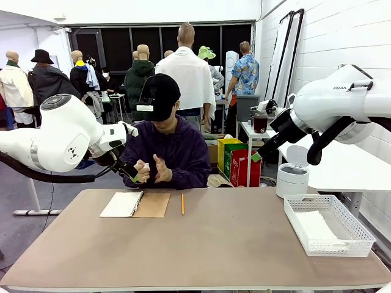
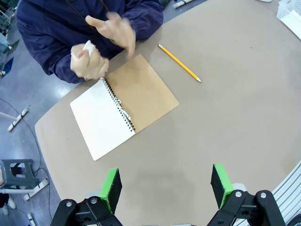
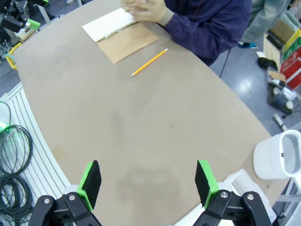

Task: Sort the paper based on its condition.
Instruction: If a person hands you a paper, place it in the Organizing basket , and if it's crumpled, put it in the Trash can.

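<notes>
Front view gives me white paper [image 1: 317,227] lying flat in the mesh tray [image 1: 356,247] at my right, and a crumpled white piece [image 2: 87,46] between the person's hands [image 2: 96,63]. I count one open notepad [image 2: 101,118] and one pencil [image 2: 179,63] on the tan table [image 1: 232,244], with a workshop behind. Both my left gripper [image 2: 165,186] and right gripper [image 3: 147,181] hang spread, holding nothing.

We find the middle and near part of the surface [image 1: 232,244] bare, giving both raised arms open room to come down. On the far left lies an open notepad [image 1: 134,204] with a pencil [image 1: 182,204] just beside it, and above the notepad's far edge the person's hands [image 1: 153,171] are busy with a crumpled bit of paper [image 2: 87,47], blocking that edge. Along the right edge the white mesh tray [image 1: 354,229], paper sheets [image 1: 317,226] inside, takes up that corner.
</notes>
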You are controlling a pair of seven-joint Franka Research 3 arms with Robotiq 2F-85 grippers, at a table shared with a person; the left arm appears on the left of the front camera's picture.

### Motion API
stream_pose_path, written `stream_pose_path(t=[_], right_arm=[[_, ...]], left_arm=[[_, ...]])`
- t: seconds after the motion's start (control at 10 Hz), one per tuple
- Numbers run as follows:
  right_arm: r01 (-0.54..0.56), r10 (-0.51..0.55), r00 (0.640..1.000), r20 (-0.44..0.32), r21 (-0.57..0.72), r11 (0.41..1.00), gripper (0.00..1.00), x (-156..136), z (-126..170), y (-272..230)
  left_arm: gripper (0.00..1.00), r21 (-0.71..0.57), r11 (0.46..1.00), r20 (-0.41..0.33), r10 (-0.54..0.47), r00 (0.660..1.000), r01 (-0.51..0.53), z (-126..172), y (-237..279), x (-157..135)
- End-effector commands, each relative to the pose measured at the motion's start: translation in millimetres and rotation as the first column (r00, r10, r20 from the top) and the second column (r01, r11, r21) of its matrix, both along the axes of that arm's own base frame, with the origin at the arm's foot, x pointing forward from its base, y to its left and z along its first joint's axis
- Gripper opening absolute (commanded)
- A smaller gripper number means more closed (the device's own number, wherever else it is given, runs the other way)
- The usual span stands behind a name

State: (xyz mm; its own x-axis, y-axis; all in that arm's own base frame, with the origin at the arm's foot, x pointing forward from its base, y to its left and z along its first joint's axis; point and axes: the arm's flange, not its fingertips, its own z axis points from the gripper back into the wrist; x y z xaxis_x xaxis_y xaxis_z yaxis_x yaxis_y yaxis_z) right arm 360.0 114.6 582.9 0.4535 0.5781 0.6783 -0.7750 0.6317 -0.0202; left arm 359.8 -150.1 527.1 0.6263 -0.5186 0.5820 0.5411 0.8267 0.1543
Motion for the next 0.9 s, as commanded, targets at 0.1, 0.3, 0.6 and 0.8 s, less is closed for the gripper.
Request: stream_pose_path(t=[0.1,0.3,0.6,0.8], right_arm=[[0.003,-0.003,1.0,-0.003,-0.001,1.0,1.0,1.6,-1.4,-0.8],[0.003,-0.003,1.0,-0.003,-0.001,1.0,1.0,1.6,-1.4,-0.8],[0.003,-0.003,1.0,-0.003,-0.001,1.0,1.0,1.6,-1.4,-0.8],[0.003,-0.003,1.0,-0.003,-0.001,1.0,1.0,1.6,-1.4,-0.8]], left_arm=[[1.0,-0.004,1.0,-0.007,0.001,1.0,-0.001,-0.4,0.9,0.4],[1.0,-0.004,1.0,-0.007,0.001,1.0,-0.001,-0.4,0.9,0.4],[1.0,-0.004,1.0,-0.007,0.001,1.0,-0.001,-0.4,0.9,0.4],[1.0,-0.004,1.0,-0.007,0.001,1.0,-0.001,-0.4,0.9,0.4]])
